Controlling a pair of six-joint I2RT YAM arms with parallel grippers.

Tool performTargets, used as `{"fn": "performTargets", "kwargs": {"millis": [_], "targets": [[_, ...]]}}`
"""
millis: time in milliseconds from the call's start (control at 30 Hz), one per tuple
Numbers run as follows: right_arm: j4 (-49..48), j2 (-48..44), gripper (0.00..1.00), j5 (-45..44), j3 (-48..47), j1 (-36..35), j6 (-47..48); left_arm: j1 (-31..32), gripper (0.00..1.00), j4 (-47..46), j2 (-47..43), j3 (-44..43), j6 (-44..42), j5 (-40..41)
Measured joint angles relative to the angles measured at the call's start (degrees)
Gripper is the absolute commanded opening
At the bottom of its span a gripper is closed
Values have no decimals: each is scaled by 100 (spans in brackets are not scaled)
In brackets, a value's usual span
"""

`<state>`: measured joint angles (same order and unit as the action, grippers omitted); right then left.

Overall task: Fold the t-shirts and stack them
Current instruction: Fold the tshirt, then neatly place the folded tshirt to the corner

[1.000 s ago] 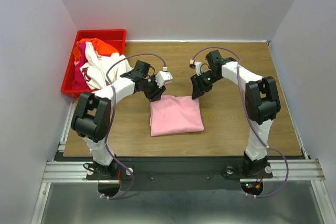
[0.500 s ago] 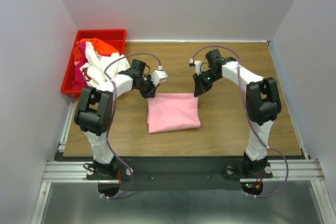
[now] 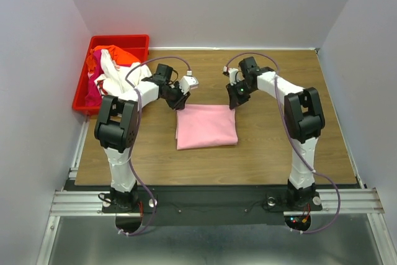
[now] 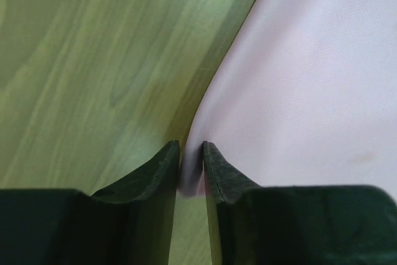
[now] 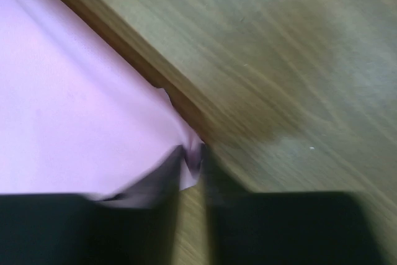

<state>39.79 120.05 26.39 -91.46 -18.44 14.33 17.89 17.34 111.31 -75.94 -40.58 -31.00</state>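
A folded light pink t-shirt [image 3: 206, 126] lies flat on the wooden table [image 3: 279, 147] between the arms. My left gripper [image 3: 180, 100] is at its far left corner. In the left wrist view the gripper [image 4: 191, 153] is shut on that corner of the pink cloth [image 4: 310, 79], with only a thin gap between the pads. My right gripper [image 3: 236, 98] is at the far right corner. The right wrist view shows it [image 5: 192, 156] shut on a puckered bit of the shirt's edge [image 5: 74, 110]. More t-shirts [image 3: 111, 69], white, orange-red and magenta, are heaped at the far left.
A red plastic bin [image 3: 118, 40] at the table's far left corner holds the heap, and white cloth spills over its right rim. Grey walls close in the table at the back and on both sides. The table's left edge runs beside the bin.
Both grippers went from open to shut on the pink t-shirt's far corners. They drew it a little toward the back of the table, and its far edge is straighter now.
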Motion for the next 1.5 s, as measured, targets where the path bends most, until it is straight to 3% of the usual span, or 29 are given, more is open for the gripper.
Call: {"fn": "performTargets", "kwargs": {"millis": [67,133,300,500,600,867,1133,1267,1500], "targets": [[-31,-13,62,-184,-138,2,-131,-83,41,2,-11,-114,72,-11],[-87,-116,64,-297,-170,2,-245,-166,43,2,-116,-149,144,-44],[-122,-979,59,-153,-46,2,-601,-297,49,-44,-1023,83,658,-468],[-391,-2232,49,1340,584,-61,-1099,-90,48,-691,-2555,1231,1878,-1598],[-575,-2151,47,1891,1088,-219,-1281,59,44,-953,-2365,1576,2422,-1996],[-629,-1023,41,2568,2299,-413,-1414,15,41,-1067,-688,2157,3169,-2297],[-645,-675,40,2371,2144,-273,-1266,-487,39,-876,-42,1377,3230,-2511],[-688,-793,41,2133,1893,-153,-1193,-765,40,-699,-90,1095,2802,-2409],[-739,-1631,41,2496,1930,-420,-1270,-623,39,-455,-1069,1681,2540,-3077]]}}
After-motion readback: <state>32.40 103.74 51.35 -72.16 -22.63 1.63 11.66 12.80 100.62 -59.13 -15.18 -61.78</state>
